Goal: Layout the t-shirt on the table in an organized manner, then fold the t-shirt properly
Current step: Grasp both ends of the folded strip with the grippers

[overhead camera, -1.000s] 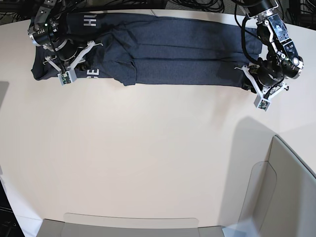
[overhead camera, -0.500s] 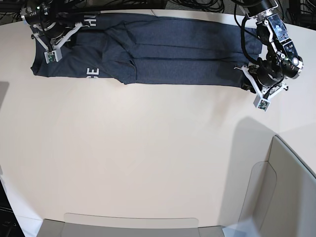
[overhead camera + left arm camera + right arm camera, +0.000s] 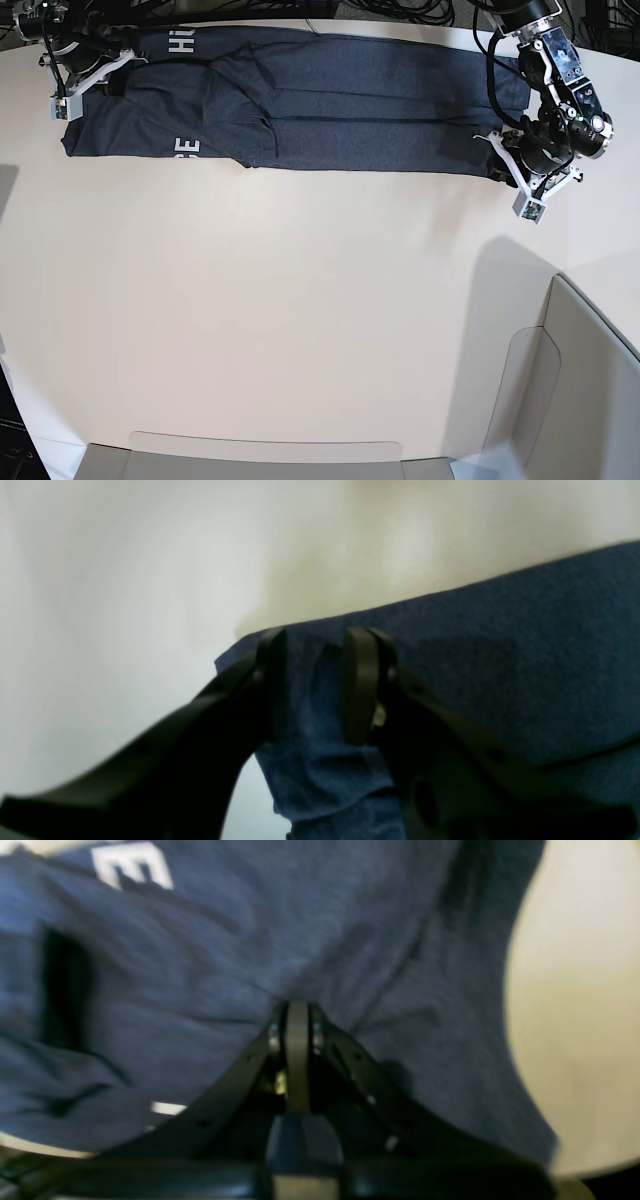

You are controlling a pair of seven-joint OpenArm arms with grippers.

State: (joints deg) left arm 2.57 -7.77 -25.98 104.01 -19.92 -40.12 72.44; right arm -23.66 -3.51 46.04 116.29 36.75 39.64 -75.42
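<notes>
The dark navy t-shirt (image 3: 350,110) lies as a long folded band across the far side of the off-white table (image 3: 300,300), with white letters near its left end. My left gripper (image 3: 497,160) stands at the shirt's right end. In the left wrist view its fingers (image 3: 316,680) stand part open over a corner of the t-shirt (image 3: 500,655). My right gripper (image 3: 125,56) is over the shirt's far left corner. In the right wrist view its jaws (image 3: 297,1007) are pressed together, tips against the t-shirt (image 3: 200,965), with creases spreading out from them.
Grey translucent bin walls rise at the near right (image 3: 580,380) and along the near edge (image 3: 260,450). Black cables (image 3: 400,10) lie behind the table's far edge. The table's curved edge runs down the left side.
My right gripper has swept from the shirt's near left edge back and to the left, to the far left corner. The shirt's left end lies flatter. The left arm has stayed put.
</notes>
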